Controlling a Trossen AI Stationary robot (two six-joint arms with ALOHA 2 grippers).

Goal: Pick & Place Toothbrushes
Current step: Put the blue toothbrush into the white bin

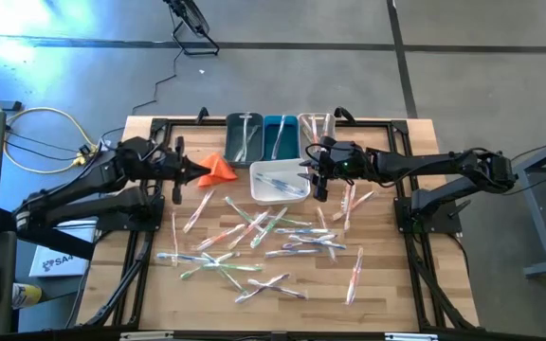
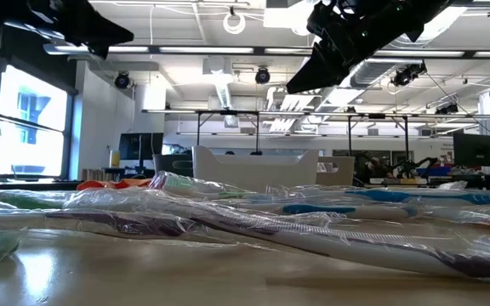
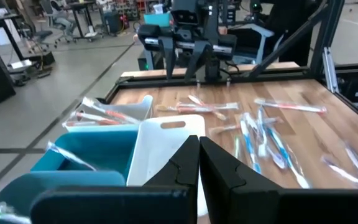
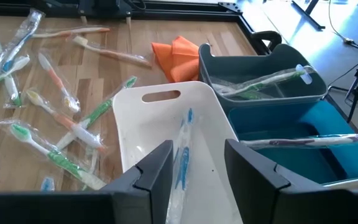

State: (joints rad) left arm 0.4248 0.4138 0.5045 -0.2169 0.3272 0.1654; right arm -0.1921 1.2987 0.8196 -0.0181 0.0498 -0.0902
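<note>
Wrapped toothbrushes [image 1: 254, 237] mostly still scattered, few binned; right gripper [image 1: 318, 180] released over white bin [image 1: 297, 194], left gripper [image 1: 190, 172] clenched empty.

Four cameras on one bench: one overhead, one at bench-top level, one on each wrist.

The high view looks straight down from well above and takes in the whole bench [image 1: 387, 284], with both arms and the floor around. The low view sits at the surface, very near the closest toothbrushes [image 2: 253, 225], and faces level into the room behind. The left wrist view looks past its own pincer [image 3: 199, 171] across the bench toward the other arm. The right wrist view looks down past its pincer [image 4: 197, 171], close over the white bin [image 4: 142, 118]. Both wrist views and the high view share this bin and the scattered toothbrushes.
</note>
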